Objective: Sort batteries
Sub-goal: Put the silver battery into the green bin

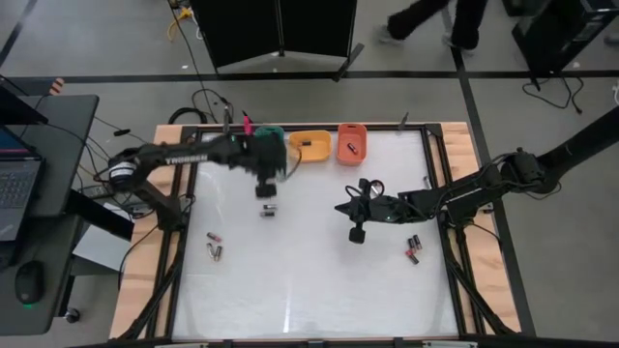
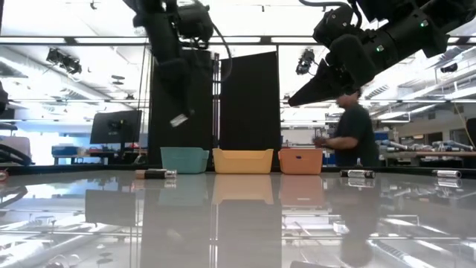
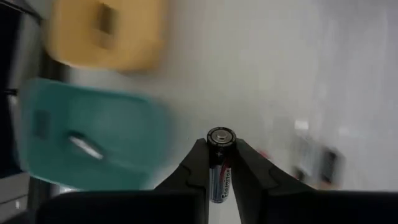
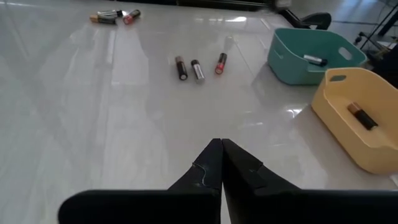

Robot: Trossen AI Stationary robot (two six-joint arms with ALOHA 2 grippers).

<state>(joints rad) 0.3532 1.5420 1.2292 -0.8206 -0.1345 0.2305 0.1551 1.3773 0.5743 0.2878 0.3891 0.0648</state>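
Note:
My left gripper is shut on a dark battery with a red band and hangs above the table just in front of the green tray, also seen in the low view. My right gripper is shut and empty over the table's middle right. Three loose batteries lie flat ahead of it, three more near the left edge, and several near the right. One battery lies in the green tray. My left gripper pinches the battery's round sides between its two fingers. The battery lies along the fingers, with its silvery end cap sticking out past the tips. The fingers slant down from above, and the battery is lifted clear of the table.
The yellow tray and the orange-red tray stand beside the green one along the far edge, each with a battery inside. A person stands beyond the table. The table's near half is bare white surface.

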